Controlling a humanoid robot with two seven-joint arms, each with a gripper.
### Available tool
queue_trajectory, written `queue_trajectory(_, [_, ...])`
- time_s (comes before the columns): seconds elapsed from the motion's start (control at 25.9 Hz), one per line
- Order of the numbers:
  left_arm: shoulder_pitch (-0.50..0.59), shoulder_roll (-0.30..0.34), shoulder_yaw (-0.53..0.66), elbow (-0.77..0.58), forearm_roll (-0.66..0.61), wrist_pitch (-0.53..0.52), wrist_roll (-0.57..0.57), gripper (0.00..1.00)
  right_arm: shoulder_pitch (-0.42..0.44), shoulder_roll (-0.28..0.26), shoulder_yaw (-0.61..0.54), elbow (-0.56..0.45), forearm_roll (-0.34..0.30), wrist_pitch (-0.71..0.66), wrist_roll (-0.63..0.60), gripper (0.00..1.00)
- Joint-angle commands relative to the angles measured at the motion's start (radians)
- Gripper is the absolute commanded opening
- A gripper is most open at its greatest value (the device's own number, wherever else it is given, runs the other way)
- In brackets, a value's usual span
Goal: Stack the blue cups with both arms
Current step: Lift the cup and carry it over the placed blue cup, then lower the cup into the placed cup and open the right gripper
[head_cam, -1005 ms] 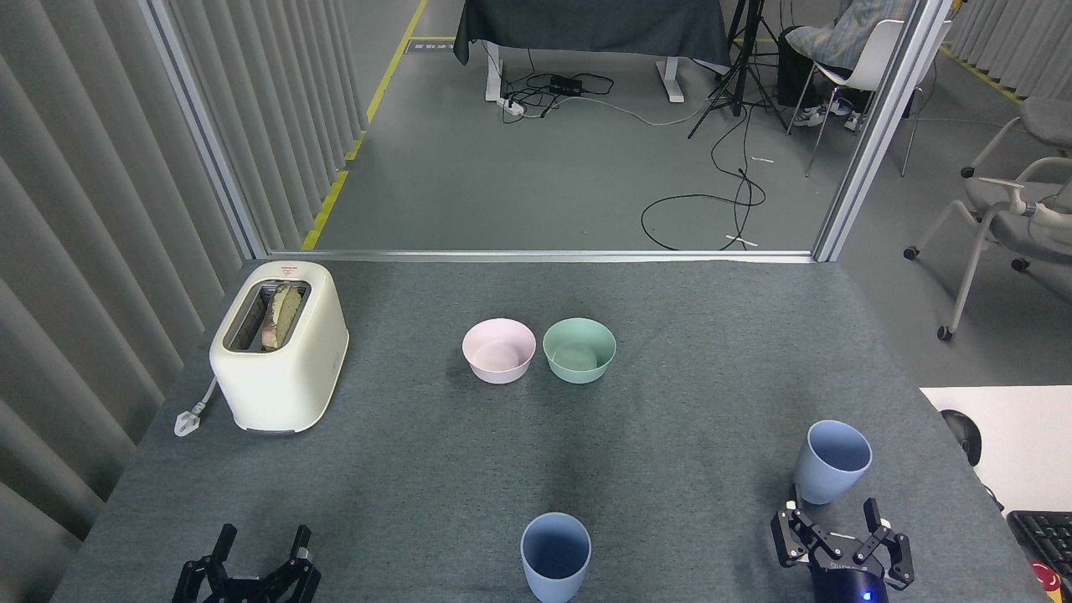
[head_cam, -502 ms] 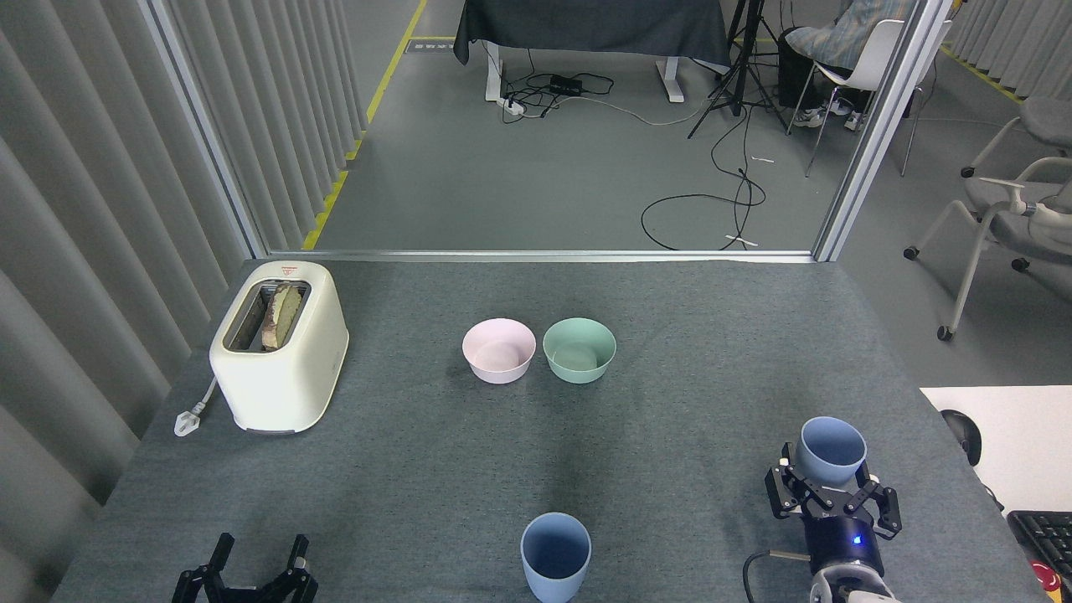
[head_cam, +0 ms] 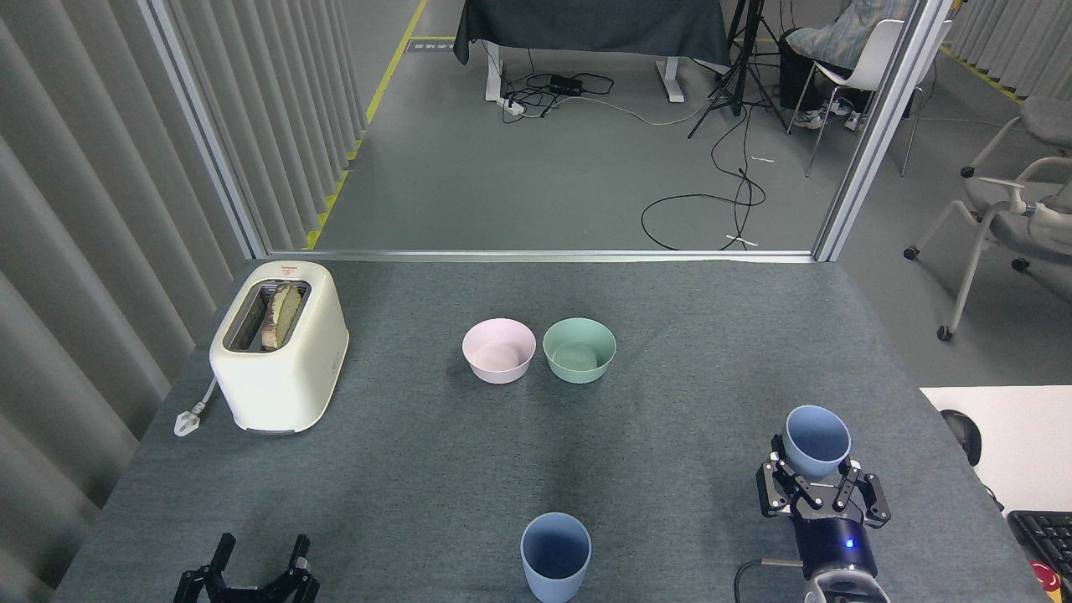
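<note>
Right tool (head_cam: pixel 819 488) pinches the far blue cup (head_cam: pixel 816 440); left tool (head_cam: pixel 251 569) waits spread; best lifted upright, then centred over cup 2 (head_cam: pixel 555 554).

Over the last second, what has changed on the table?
The right tool came forward and closed around the right blue cup, which shifted slightly left. Whether it grips firmly I cannot tell. The left tool dropped slightly, open. The near blue cup, bowls and toaster stayed put.
</note>
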Motion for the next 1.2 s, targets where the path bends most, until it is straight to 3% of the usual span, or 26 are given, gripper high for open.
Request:
queue_trajectory(0.0, [-0.002,-0.003,-0.001,0.000,0.000,0.002,0.000,0.99,0.190,0.008,0.077,-0.349,-0.001,-0.077,0.006,0.54])
queue_trajectory(0.12, [0.000,-0.005,-0.003,0.002,0.000,0.002,0.000,0.99,0.296,0.031,0.162,-0.591,-0.001,-0.138,0.008,0.54])
queue_trajectory(0.23, [0.001,-0.005,-0.003,0.000,0.000,0.002,0.000,0.99,0.320,0.084,0.226,-0.700,0.002,-0.201,0.026,0.54])
queue_trajectory(0.31, [0.003,-0.005,-0.003,-0.003,0.000,0.002,0.000,0.99,0.323,0.126,0.271,-0.714,0.025,-0.204,0.081,0.54])
queue_trajectory(0.46, [0.009,-0.003,-0.001,-0.003,0.000,0.002,0.000,0.99,0.365,0.181,0.361,-0.710,0.200,-0.199,0.101,0.54])
queue_trajectory(0.54, [0.009,-0.003,-0.001,-0.003,0.000,0.002,0.001,0.99,0.389,0.216,0.375,-0.707,0.249,-0.201,0.101,0.54])
queue_trajectory(0.66, [0.009,-0.003,-0.001,-0.003,0.000,0.003,0.000,0.99,0.412,0.242,0.378,-0.708,0.266,-0.202,0.104,0.54])
queue_trajectory(1.08, [0.009,-0.002,-0.001,0.005,0.000,0.002,0.001,0.99,0.417,0.242,0.373,-0.673,0.272,-0.198,0.116,0.56])
queue_trajectory(1.12, [0.008,-0.002,-0.001,0.005,0.000,0.000,0.001,0.99,0.415,0.246,0.373,-0.670,0.272,-0.196,0.116,0.60])
queue_trajectory(1.16, [0.008,-0.002,-0.001,0.005,0.000,0.000,0.001,0.99,0.412,0.246,0.373,-0.670,0.272,-0.192,0.116,0.75])
